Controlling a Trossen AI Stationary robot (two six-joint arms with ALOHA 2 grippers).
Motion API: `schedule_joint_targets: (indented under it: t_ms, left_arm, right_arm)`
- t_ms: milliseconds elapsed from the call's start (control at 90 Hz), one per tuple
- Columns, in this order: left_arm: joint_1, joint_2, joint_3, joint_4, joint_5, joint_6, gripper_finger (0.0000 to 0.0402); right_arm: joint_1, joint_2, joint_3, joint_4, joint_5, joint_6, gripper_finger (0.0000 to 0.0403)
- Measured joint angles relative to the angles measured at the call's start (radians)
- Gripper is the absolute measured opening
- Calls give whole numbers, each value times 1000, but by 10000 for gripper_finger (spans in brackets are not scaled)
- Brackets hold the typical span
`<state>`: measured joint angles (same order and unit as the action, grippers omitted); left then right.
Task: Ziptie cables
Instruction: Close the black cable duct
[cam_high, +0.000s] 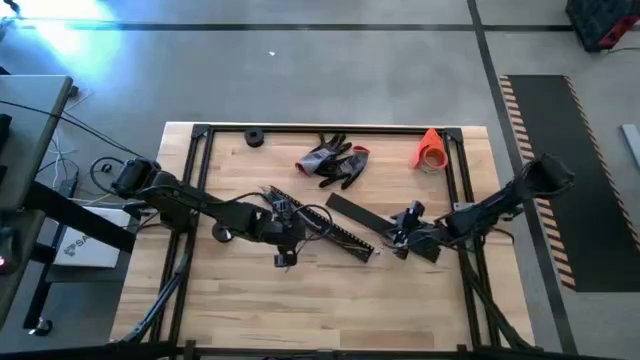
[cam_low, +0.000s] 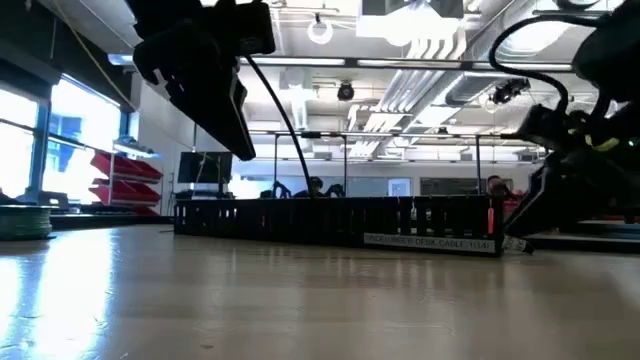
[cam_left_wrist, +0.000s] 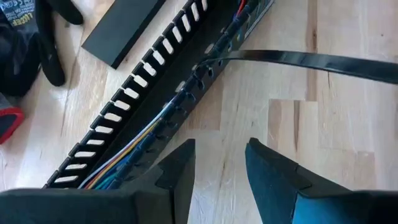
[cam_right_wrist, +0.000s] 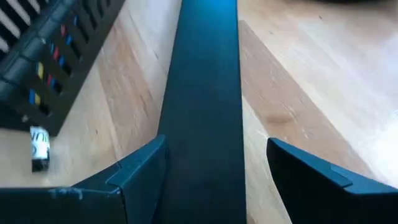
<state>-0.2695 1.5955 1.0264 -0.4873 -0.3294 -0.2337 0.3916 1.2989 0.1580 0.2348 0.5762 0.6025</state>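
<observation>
Cables (cam_left_wrist: 134, 140) lie in the slotted duct (cam_left_wrist: 124, 106); beside it, left claw (cam_left_wrist: 217, 163) hovers open, right claw (cam_right_wrist: 214, 163) open astride the cover strip (cam_right_wrist: 205, 93), likely to steady it.

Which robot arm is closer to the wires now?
Probably the left. Its end effector, open, hangs right beside the slotted duct holding the cables. The right end effector straddles a flat black strip instead.
</observation>
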Motion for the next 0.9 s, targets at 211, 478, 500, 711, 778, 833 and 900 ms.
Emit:
schedule_joint_targets:
  t_ms: [211, 478, 500, 711, 778, 833, 900]
  left_arm:
    - [1, 0, 0, 0, -11, 0, 121]
    - [1, 0, 0, 0, -21, 0, 121]
    - [1, 0, 0, 0, -21, 0, 121]
    - [1, 0, 0, 0, -21, -1, 121]
    - [1, 0, 0, 0, -22, -1, 121]
    - [1, 0, 0, 0, -22, -1, 121]
    - [1, 0, 0, 4, -24, -1, 121]
  right_arm:
    - [2, 6, -84, 121, -1, 11, 300]
    - [2, -17, -36, 105, 5, -65, 303]
    - [2, -18, -29, 100, 0, -79, 303]
    - [1, -23, 29, 80, -20, -115, 303]
    - [1, -18, 26, 84, -19, -83, 303]
    - [1, -3, 14, 76, -10, -48, 303]
    - [1, 23, -7, 79, -1, -9, 303]
